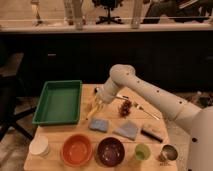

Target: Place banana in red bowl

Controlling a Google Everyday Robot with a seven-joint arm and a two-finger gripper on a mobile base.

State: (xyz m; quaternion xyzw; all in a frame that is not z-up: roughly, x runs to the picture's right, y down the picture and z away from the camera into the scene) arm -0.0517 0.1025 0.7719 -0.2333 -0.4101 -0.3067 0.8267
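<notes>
The red bowl (76,149) stands at the front of the table, left of a dark maroon bowl (110,151). A slim pale-yellow banana (92,112) hangs tilted from my gripper above the table beside the green tray's right edge, behind the bowls. My gripper (98,102) is raised well over the table at the banana's upper end, at the tip of the white arm that reaches in from the right. The gripper hides the place where it meets the banana.
A green tray (59,101) fills the left of the table. Two blue cloths (99,124) (127,130), a dark brownish cluster (125,106), a black brush (151,132), a white cup (39,146), a green cup (142,151) and a metal cup (169,152) stand around.
</notes>
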